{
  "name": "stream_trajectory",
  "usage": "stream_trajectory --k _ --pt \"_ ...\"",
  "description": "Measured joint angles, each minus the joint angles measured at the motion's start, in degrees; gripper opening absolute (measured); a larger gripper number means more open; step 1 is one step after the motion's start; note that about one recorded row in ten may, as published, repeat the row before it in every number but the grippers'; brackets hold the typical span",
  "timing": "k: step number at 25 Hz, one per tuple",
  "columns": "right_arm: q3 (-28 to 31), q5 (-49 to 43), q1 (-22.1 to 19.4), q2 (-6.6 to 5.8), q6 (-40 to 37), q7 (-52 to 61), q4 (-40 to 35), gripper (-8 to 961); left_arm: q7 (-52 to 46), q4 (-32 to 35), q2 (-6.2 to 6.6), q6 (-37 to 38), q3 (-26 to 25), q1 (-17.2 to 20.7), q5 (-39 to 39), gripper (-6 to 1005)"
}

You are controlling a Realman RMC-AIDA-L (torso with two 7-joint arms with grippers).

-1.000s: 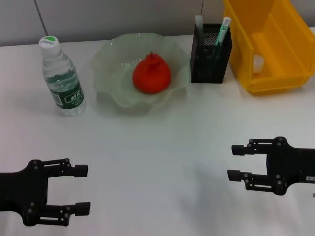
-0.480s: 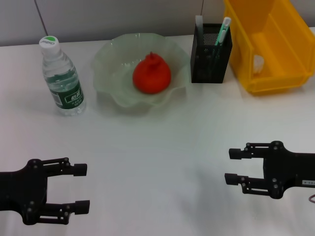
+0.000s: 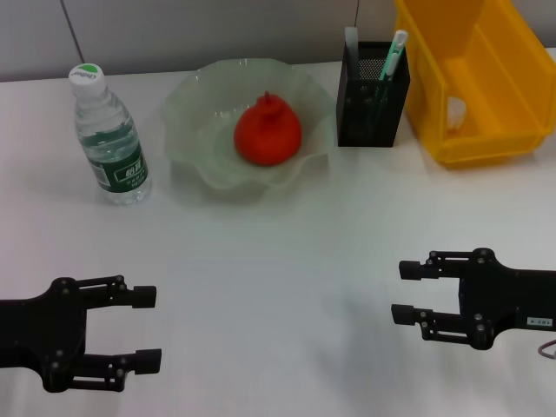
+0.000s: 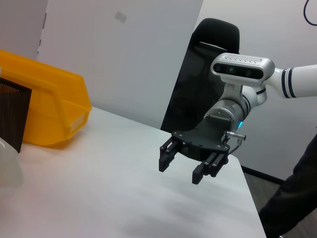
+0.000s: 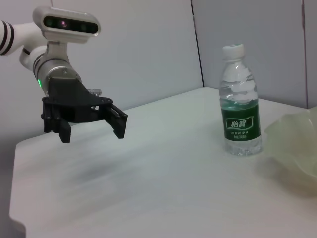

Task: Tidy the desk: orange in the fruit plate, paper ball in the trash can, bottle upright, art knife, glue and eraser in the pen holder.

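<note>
- Right gripper (image 3: pixel 401 292) has slid a little nearer the front edge and slightly inward over the last second; fingers partly open, holding nothing.
- Left gripper (image 3: pixel 146 327) has barely shifted at the near-left corner; fingers spread wide, empty.
- Nothing on the worktop (image 3: pixel 278 252) has moved in that time.
- My read: both arms are all but still and the tidy-up looks finished.
- Orange (image 3: pixel 268 130) sits in the middle of the fruit plate (image 3: pixel 187 130).
- Bottle (image 3: pixel 109 139) stands upright beside the plate, cap up; the right wrist view confirms it (image 5: pixel 240 101).
- Art knife (image 3: pixel 395 54) stands tip-up in the pen holder (image 3: pixel 372 109); a pale stick next to it at the far corner is probably the glue (image 3: pixel 351 43), hard to tell.
- Eraser not visible; may be down inside the mesh cup.
- Trash can (image 3: pixel 473 87) sits just beside the pen holder; a whitish patch shows at its front wall, and I can't tell whether that's the paper ball.
- Every task item lies along the far side, well apart from both sets of fingers; nothing sits between or near them.
- The left wrist view shows the right gripper (image 4: pixel 190 166) hanging just above bare worktop.
</note>
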Motion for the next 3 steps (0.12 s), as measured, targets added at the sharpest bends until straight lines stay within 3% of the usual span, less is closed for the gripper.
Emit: stream_trajectory --k 3 --pt "0.0 0.0 0.0 0.03 0.1 -0.1 0.0 598 -0.3 0.1 -0.06 0.0 0.0 -0.1 -0.1 811"
